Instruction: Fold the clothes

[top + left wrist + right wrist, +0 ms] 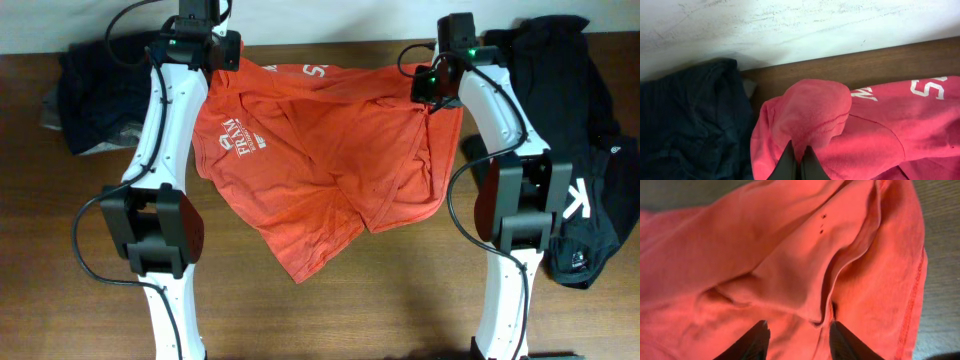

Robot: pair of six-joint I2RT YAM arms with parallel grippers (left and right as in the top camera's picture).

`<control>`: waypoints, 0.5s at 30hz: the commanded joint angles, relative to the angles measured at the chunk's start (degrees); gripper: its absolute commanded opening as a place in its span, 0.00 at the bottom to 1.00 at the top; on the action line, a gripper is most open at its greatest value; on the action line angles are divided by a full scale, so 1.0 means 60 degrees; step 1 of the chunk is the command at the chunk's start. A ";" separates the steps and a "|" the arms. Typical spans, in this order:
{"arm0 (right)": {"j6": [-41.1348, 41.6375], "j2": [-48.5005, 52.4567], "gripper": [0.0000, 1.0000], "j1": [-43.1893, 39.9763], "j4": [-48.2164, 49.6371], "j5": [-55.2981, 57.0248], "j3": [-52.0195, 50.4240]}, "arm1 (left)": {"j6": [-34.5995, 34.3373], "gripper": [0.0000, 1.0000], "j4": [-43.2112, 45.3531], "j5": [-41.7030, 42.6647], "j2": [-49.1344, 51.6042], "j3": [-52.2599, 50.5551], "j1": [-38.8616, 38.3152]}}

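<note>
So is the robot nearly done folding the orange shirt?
Not nearly. Nothing looks folded: the red-orange T-shirt lies crumpled and crooked on the wooden table. In hand: the left gripper is pinched shut on a bunched far edge, and the right gripper, open, straddles a fabric ridge. Smoothing and all the folds are left.

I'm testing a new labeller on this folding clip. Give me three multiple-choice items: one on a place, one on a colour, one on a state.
1. The dark navy pile lies: A on the right arm's side; B on the left arm's side; C between the arms.
2. The T-shirt's lettering is: A white; B black; C yellow.
3. The left jaws are: A wide open; B shut on nothing; C shut on the T-shirt.
B: overhead, it sits beside that arm. A: white print on red-orange. C: the left wrist view shows cloth bunched at closed jaws.
</note>
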 commanded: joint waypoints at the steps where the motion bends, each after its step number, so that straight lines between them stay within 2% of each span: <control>1: 0.0612 0.0208 0.41 -0.0007 0.0430 0.0517 -0.0415 | -0.0131 0.01 0.0025 0.0069 -0.0095 0.0087 0.0047; 8: 0.0834 0.0291 0.33 0.0000 0.0852 0.1035 -0.0590 | -0.0131 0.01 0.0029 0.0073 -0.0095 0.0087 0.0047; 15: 0.1053 0.0637 0.30 0.0000 0.1111 0.1024 -0.0590 | -0.0131 0.01 0.0025 0.0073 -0.0095 0.0087 0.0047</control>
